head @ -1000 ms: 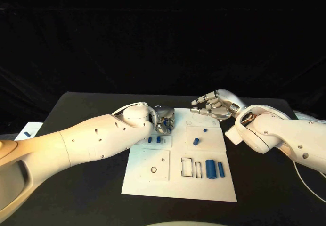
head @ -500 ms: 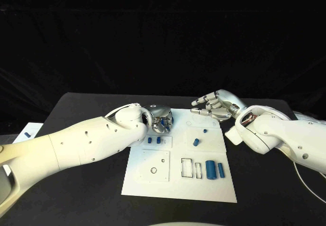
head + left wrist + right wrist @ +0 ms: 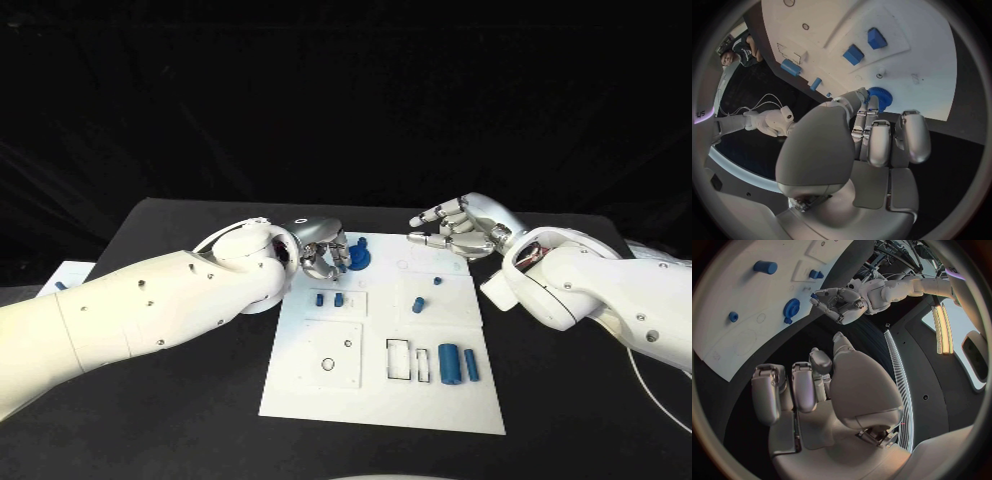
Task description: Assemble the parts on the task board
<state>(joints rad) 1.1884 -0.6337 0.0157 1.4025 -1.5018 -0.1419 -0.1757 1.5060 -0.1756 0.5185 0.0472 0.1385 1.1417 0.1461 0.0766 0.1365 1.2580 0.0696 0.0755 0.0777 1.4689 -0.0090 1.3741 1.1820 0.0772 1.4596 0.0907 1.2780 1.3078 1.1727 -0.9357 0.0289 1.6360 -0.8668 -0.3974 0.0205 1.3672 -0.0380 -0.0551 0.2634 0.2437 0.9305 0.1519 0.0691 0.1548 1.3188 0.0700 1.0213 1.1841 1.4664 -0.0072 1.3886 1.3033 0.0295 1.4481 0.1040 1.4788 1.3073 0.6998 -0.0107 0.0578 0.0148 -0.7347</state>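
Observation:
The white task board (image 3: 310, 395) lies mid-table. A blue gear (image 3: 358, 257) (image 3: 879, 97) (image 3: 791, 307) sits on its far left corner. My left hand (image 3: 323, 256) (image 3: 839, 303) hovers just left of the gear with its fingers loosely bent toward it and a small blue piece in its fingertips. My right hand (image 3: 459, 229) is raised over the board's far right corner, fingers curled in, empty. Two small blue blocks (image 3: 329, 298) (image 3: 853, 54) stand in a left panel. A blue peg (image 3: 418, 304) lies mid-board, and two blue cylinders (image 3: 457, 361) lie near the front right.
A tiny blue stud (image 3: 436, 279) stands near the board's far right. Outlined slots (image 3: 405, 358) and a small ring hole (image 3: 327, 362) mark the front panels. A white sheet (image 3: 58, 276) lies beyond the table's left edge. Bare black table (image 3: 173, 400) flanks the board.
My left hand has pulled back to the left off the board's far corner, and the blue gear it covered now shows on the board. The right hand has barely moved.

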